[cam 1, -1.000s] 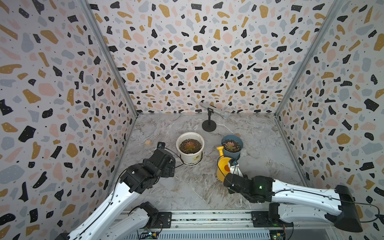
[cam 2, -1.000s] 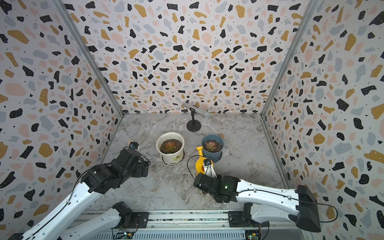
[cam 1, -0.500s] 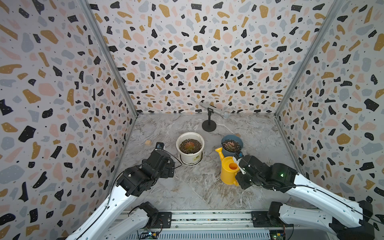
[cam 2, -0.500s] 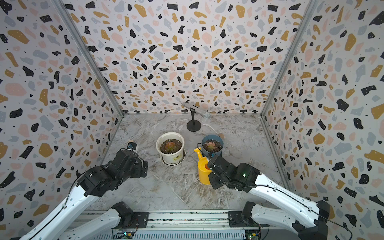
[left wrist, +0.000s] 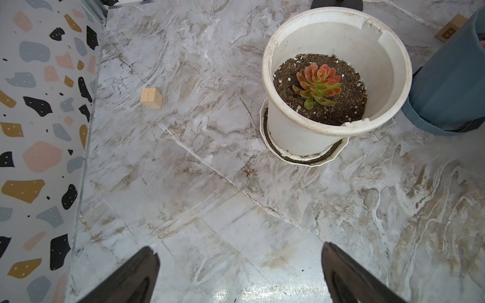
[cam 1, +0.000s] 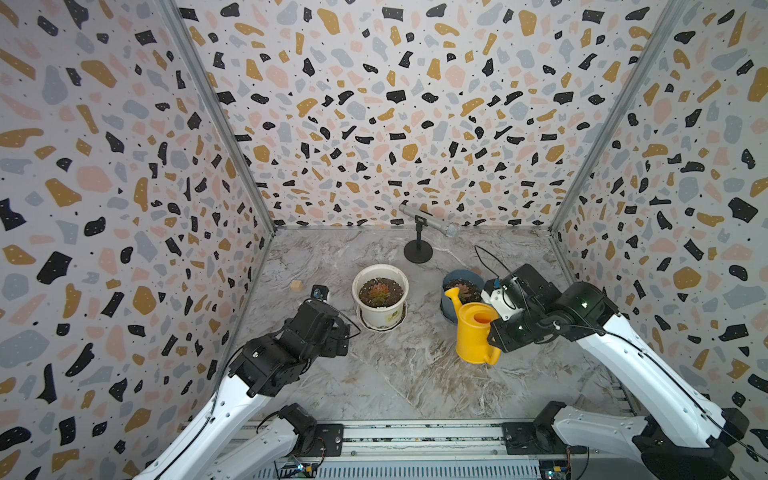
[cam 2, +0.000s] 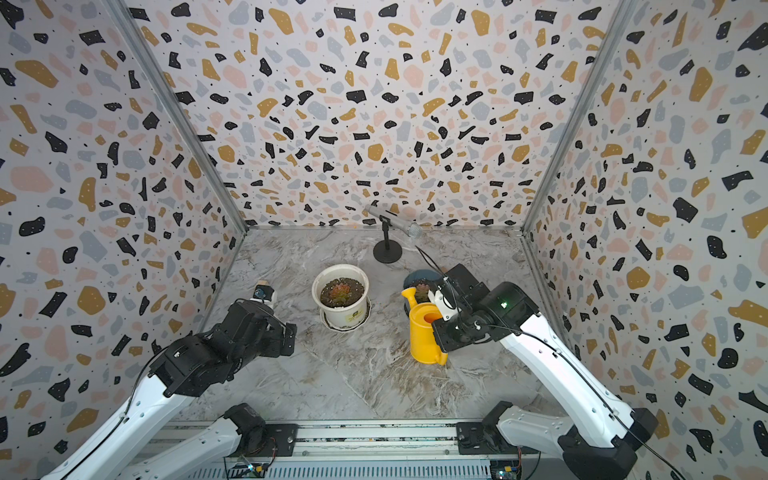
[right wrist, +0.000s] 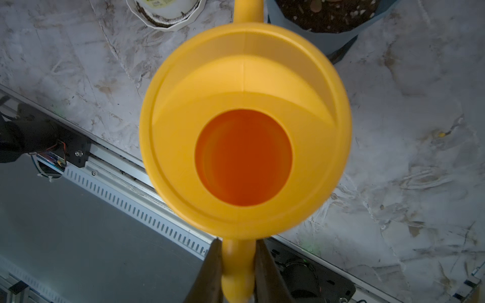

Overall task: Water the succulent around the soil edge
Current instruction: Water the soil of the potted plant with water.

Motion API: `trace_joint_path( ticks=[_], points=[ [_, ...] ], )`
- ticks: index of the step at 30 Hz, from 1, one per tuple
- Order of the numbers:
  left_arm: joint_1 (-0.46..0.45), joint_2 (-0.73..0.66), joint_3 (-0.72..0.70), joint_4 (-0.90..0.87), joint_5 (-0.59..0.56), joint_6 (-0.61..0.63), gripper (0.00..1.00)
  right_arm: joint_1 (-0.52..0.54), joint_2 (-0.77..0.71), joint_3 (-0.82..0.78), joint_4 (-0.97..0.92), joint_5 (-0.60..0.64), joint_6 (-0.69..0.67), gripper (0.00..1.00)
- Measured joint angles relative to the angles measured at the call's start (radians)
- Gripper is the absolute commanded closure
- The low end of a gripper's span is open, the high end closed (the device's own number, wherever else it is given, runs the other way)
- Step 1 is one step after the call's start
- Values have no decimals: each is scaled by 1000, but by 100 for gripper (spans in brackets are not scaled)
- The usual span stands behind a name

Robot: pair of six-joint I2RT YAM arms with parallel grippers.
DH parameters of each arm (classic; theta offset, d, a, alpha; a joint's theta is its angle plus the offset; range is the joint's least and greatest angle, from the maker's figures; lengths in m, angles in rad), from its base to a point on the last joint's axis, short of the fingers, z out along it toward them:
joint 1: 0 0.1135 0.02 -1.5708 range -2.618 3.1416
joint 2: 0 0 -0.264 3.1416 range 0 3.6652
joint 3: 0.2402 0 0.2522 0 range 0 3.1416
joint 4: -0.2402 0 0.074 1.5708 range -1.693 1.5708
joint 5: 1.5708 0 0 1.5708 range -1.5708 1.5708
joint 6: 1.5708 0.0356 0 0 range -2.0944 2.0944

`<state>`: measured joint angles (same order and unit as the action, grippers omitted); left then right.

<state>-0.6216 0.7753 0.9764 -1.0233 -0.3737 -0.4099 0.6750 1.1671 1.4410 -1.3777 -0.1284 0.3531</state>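
- Enclosure: I am working inside terrazzo-speckled wall panels (cam 1: pixel 374 104), with pink, ochre, grey and black chips on white.
- Surface: I am reaching over a grey-and-brown marble-patterned desk (cam 1: pixel 395 382), which is showing pale scuffs.
- Yellow plastic watering can (cam 1: pixel 473 332): my right jaws are pinching narrowly on its looped handle. I am holding it about upright, its spout reaching over the near rim of the round blue-grey plastic pot (cam 1: pixel 449 309).
- Wide white plastic pot (cam 1: pixel 380 316): it is standing well apart from the can and is not my target. My left jaws are hanging beside it, spread wide and holding nothing.
- Small pinkish-green rosette succulent (cam 2: pixel 422 291): it is sitting in the middle of the blue-grey pot.
- Dark, grit-flecked soil edge (right wrist: pixel 328 15): I am seeing no water falling onto it. I am judging the carry done, with the tilt and the circuit of the rim left.
- Small pale wooden cube (left wrist: pixel 151 98): it is lying loose near the wall.
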Motion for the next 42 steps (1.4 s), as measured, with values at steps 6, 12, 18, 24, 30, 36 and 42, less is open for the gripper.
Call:
trace_joint_path(
  ticks=[6, 12, 18, 24, 30, 36, 42],
  points=[
    [0, 0, 0, 0, 10, 3, 0, -72, 86, 74, -80, -11, -50, 100],
    [0, 0, -2, 1, 26, 6, 0, -112, 221, 156, -142, -11, -67, 100],
    [0, 0, -2, 5, 35, 6, 0, -135, 301, 238, -150, -29, -66, 100],
    [0, 0, -2, 8, 45, 7, 0, -147, 349, 298, -161, -46, -63, 100],
    [0, 0, -2, 8, 53, 7, 0, -152, 390, 312, -166, -74, -62, 100],
    [0, 0, -2, 8, 60, 8, 0, -152, 408, 314, -166, -98, -63, 100],
    [0, 0, -3, 9, 70, 11, 0, -152, 409, 314, -166, -104, -63, 100]
  ],
)
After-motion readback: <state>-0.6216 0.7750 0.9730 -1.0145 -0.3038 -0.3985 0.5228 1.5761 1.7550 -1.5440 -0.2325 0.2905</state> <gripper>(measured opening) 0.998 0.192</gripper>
